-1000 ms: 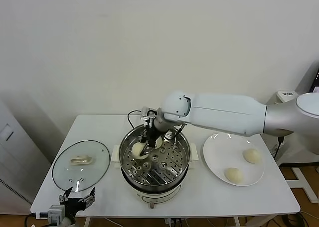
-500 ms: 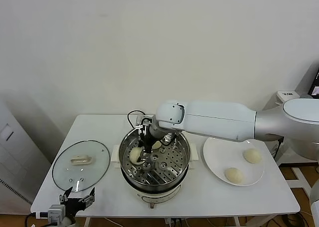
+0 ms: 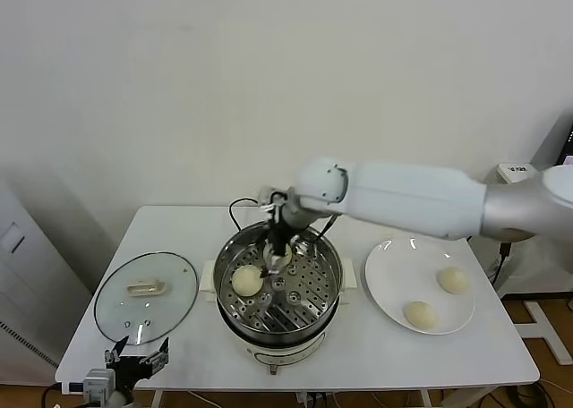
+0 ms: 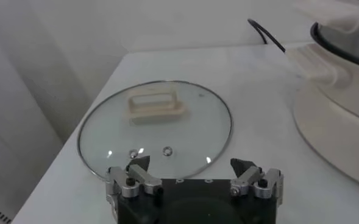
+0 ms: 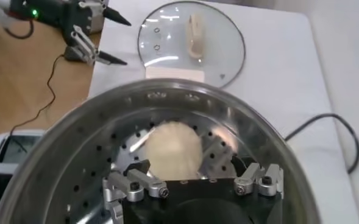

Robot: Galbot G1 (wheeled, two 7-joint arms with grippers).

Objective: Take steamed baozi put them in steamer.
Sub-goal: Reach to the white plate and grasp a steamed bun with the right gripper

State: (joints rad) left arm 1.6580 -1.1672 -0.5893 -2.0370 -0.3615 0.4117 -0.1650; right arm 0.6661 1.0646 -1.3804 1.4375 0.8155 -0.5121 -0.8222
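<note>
The right tool [image 3: 276, 258] hangs over the steamer [image 3: 277, 323] at frame centre, fingers spread wide and empty, two baozi [image 3: 246, 280] lying on the tray beneath. Two baozi [image 3: 453, 280] wait on the plate [image 3: 387, 283] at right, so the next move is probably there. The left tool [image 4: 194, 176] idles wide at the lower left of the white counter [image 3: 179, 225], against a plain wall.

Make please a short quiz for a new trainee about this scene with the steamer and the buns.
1. True or false: the glass lid sits on the steamer.
2. How many baozi remain on the white plate?
3. Which is open above the steamer tray: A) right gripper, B) left gripper?

Key:
1. False; it lies on the table beside it.
2. Two, one behind the other; two more buns are in the steamer.
3. A.
</note>
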